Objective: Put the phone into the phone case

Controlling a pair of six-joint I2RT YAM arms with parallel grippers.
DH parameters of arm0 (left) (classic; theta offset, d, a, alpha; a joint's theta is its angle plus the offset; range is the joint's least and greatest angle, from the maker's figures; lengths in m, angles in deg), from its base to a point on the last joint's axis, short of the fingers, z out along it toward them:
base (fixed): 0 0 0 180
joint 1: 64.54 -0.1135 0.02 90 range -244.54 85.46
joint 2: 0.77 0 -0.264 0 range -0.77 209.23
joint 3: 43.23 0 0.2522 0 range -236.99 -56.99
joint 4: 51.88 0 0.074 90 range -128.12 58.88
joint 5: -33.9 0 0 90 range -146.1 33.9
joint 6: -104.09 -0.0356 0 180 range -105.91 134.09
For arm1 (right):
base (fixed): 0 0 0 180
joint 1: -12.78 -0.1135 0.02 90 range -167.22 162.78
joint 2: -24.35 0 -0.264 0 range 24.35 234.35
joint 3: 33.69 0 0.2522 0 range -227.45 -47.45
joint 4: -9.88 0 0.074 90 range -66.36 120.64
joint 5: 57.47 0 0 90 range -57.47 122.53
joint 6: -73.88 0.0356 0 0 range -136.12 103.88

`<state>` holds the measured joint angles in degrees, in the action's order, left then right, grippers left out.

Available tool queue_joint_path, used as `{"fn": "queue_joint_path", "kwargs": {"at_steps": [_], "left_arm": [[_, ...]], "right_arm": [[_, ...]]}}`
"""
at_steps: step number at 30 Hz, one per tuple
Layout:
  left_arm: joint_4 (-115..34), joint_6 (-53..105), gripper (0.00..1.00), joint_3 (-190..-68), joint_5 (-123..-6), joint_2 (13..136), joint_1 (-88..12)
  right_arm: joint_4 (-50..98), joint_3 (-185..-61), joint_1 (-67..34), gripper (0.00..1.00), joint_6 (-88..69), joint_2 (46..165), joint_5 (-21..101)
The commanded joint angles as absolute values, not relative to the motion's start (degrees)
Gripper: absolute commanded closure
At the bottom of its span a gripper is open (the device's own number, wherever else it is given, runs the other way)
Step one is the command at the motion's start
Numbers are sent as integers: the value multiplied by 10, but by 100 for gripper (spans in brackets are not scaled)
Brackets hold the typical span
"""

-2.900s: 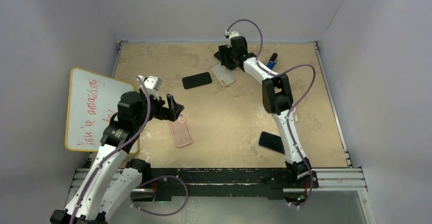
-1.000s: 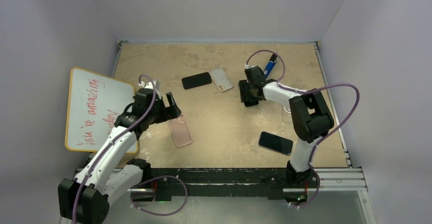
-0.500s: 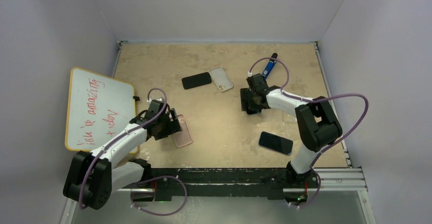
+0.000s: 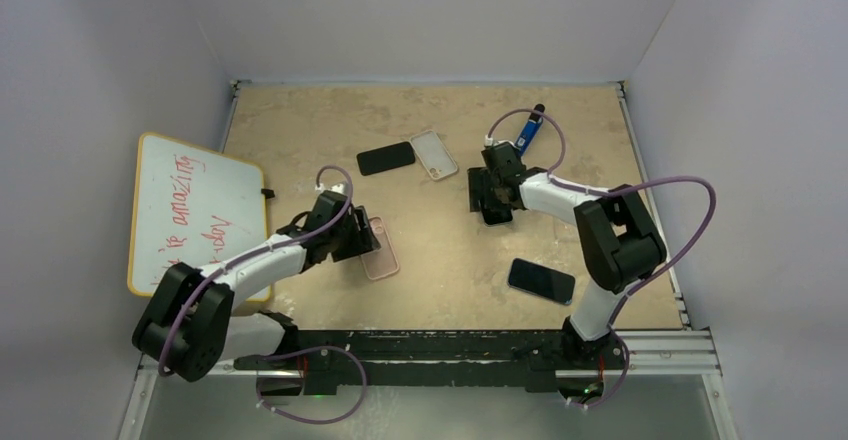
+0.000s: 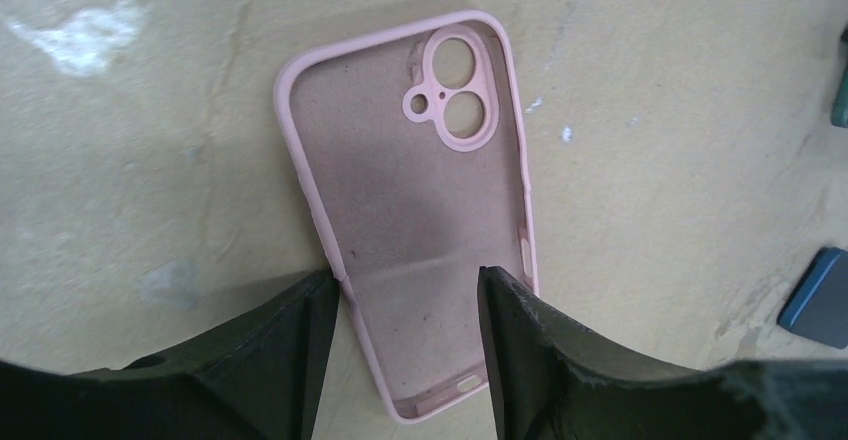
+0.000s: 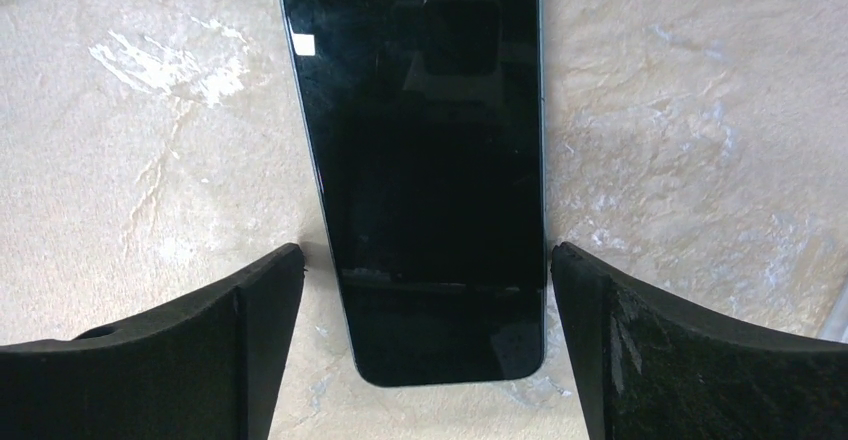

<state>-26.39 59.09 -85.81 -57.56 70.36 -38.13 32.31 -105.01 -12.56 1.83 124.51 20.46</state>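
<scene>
Here, two arms work low over a sand-coloured table [image 4: 300, 120]. The left gripper [image 5: 407, 278] sits over the middle of a pink phone case [image 5: 420, 210], which lies open side up with its camera cut-out at the far end. Its fingers stand partly apart — one tip at the case's left wall, the other over the case's right side — and clamp nothing that can be seen.

To its right, the right gripper [image 6: 427, 250] hangs with fingers spread wide on either side of a black phone [image 6: 430, 160]. The phone lies flat and screen up, and neither finger touches it. From above, the gripper covers that phone, which lies apart from the pink phone case.

Also on the table are a clear case [image 4: 436, 154] just beside a second dark phone [image 4: 386, 157] toward the far side, a third dark phone [image 4: 541, 281] near the right arm's base, and a blue marker [image 4: 529, 128] at the far right. A whiteboard [image 4: 195, 210] with red writing lies at the table's left edge.
</scene>
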Motion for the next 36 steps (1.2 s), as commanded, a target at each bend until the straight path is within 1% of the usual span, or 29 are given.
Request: {"fn": "queue_joint_path", "kwargs": {"at_steps": [1,8,9,15,17,19,23,25,27,29,33,36], "left_arm": [[-293,592,44,-851,-605,746,-363],[-342,568,46,-848,-685,760,-358],[-350,565,46,-846,-699,759,-357],[-391,556,44,-837,-740,736,-358],[-372,552,41,-844,-729,712,-357],[-335,544,35,-852,-703,676,-358],[-282,518,19,-867,-664,623,-368],[-276,516,9,-868,-697,606,-395],[-297,523,4,-863,-770,593,-435],[-294,519,3,-870,-799,586,-461],[-233,490,3,-896,-775,583,-475],[-228,480,5,-897,-837,589,-518]], "right_arm": [[316,-1071,-126,7,6,1261,202],[332,-1107,-126,10,-12,1289,180],[337,-1110,-126,12,-15,1292,175],[342,-1095,-127,31,-10,1277,164],[345,-1087,-128,35,-9,1264,176],[349,-1077,-130,38,-9,1247,184],[349,-1051,-139,40,-1,1217,200],[340,-1034,-146,41,6,1204,209],[337,-1025,-157,43,16,1191,220],[336,-1019,-179,44,25,1182,224],[327,-1007,-221,44,44,1167,210],[313,-1000,-248,44,59,1160,203]]}}
